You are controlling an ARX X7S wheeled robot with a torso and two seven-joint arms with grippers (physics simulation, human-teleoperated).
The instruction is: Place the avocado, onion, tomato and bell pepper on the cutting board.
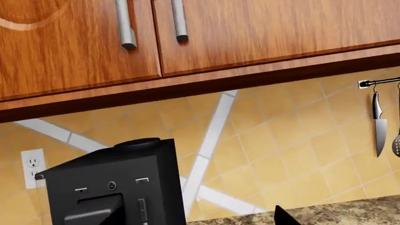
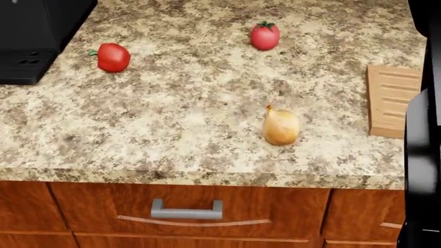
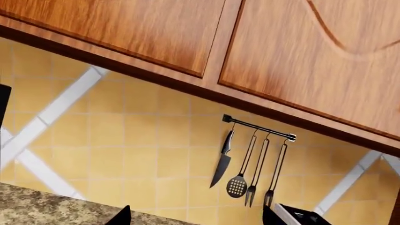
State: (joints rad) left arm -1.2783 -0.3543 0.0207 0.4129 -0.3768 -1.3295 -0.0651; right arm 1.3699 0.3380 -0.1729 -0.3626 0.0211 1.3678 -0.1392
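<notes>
Drawer handle (image 2: 187,211) under speckled granite counter (image 2: 172,119), yellow-tiled backsplash (image 3: 144,140) behind

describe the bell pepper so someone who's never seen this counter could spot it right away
On the speckled granite countertop, look to the far left, just beside the black appliance. The bell pepper sits there: glossy red, blocky, with a green stem pointing sideways. The tomato is rounder, calyx on top; the onion is tan.

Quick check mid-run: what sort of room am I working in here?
A home-style kitchen, rendered in simulation: a granite-look countertop over wooden drawers, wood wall cabinets above a tiled backsplash, and a utensil rail hung with a knife and spatula.
</notes>
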